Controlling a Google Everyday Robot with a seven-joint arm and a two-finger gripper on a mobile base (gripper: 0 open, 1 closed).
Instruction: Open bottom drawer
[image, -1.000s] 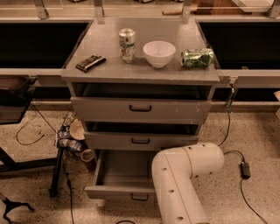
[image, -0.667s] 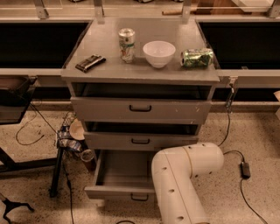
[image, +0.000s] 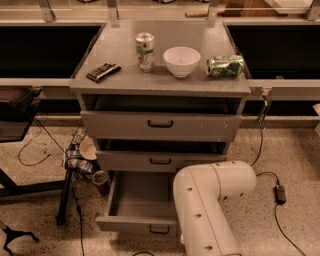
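since it stands pulled well out at the foot of the cabinet (image: 160, 90), bottom drawer (image: 140, 200) reads as open, task seemingly done. arm (image: 205, 210): bent before the cabinet's lower right, covering that drawer's corner. pincer: nowhere in sight; state cannot be told.

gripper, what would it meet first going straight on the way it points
The gripper is not in view; only the white arm shows, bent in front of the right side of the open bottom drawer, so its line cannot be judged.
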